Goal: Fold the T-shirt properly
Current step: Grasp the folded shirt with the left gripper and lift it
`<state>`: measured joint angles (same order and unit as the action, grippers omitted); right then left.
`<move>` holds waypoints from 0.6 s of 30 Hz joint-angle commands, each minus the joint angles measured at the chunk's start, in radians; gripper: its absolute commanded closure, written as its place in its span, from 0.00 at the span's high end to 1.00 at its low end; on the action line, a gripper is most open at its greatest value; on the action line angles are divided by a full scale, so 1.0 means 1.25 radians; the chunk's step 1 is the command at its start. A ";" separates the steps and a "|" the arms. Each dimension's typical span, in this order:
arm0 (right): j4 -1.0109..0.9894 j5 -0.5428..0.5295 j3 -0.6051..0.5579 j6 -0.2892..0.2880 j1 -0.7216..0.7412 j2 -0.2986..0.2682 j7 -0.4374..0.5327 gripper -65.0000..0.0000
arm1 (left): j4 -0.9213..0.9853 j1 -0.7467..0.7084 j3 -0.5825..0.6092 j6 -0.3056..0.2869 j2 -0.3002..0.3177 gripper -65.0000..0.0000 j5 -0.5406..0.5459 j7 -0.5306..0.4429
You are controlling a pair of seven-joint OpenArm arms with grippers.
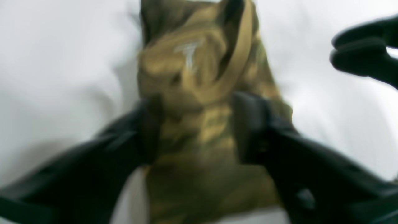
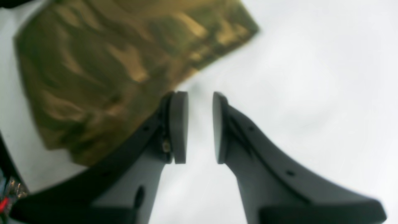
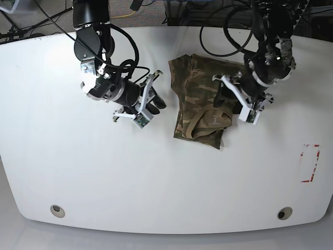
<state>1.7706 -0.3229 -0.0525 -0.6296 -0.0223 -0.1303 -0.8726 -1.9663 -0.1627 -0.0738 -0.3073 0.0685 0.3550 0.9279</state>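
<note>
The T-shirt [image 3: 202, 99] lies near the middle of the white bench [image 3: 78, 172], already gathered into a compact, roughly rectangular bundle whose long axis runs from the far edge toward the near edge in the base view, with the tan collar band [image 3: 200, 122] showing at its near end. The left gripper [image 1: 192, 127] is the closer of the two: its wrist view, though blurred, shows the camouflage cloth lying below its parted jaws, the collar just beyond the tips, and the jaws do not pinch the fabric; whether they touch it I cannot tell. The right gripper [image 2: 200, 127] stands off the opposite long side of the bundle, apart from it, its jaws released with bare bench showing in the narrow gap and nothing held. Any next fold probably turns on the left arm, since the cloth sits directly in front of it.
</note>
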 commanded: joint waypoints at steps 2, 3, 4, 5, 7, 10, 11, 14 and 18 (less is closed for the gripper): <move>0.010 -0.015 0.059 -0.001 0.012 -0.004 0.017 0.19 | 0.004 0.039 0.061 0.075 -0.022 0.66 -0.039 -0.018; 0.010 -0.015 0.076 -0.003 0.012 -0.006 0.016 0.19 | 0.010 0.049 0.076 0.092 -0.031 0.67 -0.059 -0.018; 0.010 -0.015 0.093 -0.003 0.012 -0.007 0.015 0.19 | 0.017 0.058 0.092 0.109 -0.039 0.68 -0.078 -0.018; 0.010 -0.015 0.104 -0.003 0.012 -0.008 0.015 0.19 | 0.022 0.063 0.103 0.114 -0.046 0.68 -0.093 -0.018; 0.010 -0.015 0.128 -0.003 0.012 -0.009 0.014 0.19 | 0.043 0.074 0.133 0.127 -0.062 0.68 -0.135 -0.018; 0.010 -0.015 0.158 -0.015 0.012 -0.011 0.013 0.19 | 0.086 0.079 0.162 0.130 -0.075 0.67 -0.196 -0.019; 0.009 -0.015 0.170 -0.031 0.012 -0.011 0.013 0.19 | 0.111 0.079 0.173 0.130 -0.079 0.67 -0.220 -0.025; 0.008 -0.015 0.196 -0.053 0.012 -0.009 0.011 0.19 | 0.171 0.074 0.190 0.130 -0.081 0.67 -0.261 -0.092; 0.008 -0.015 0.208 -0.054 0.004 -0.009 0.011 0.19 | 0.274 0.061 0.208 0.130 -0.077 0.67 -0.303 -0.182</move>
<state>1.7649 -0.3202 0.2031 -0.6899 -0.0238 -0.1383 -0.8795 -1.6619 -0.0898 0.1856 -0.1490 -0.0269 -0.0154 0.7322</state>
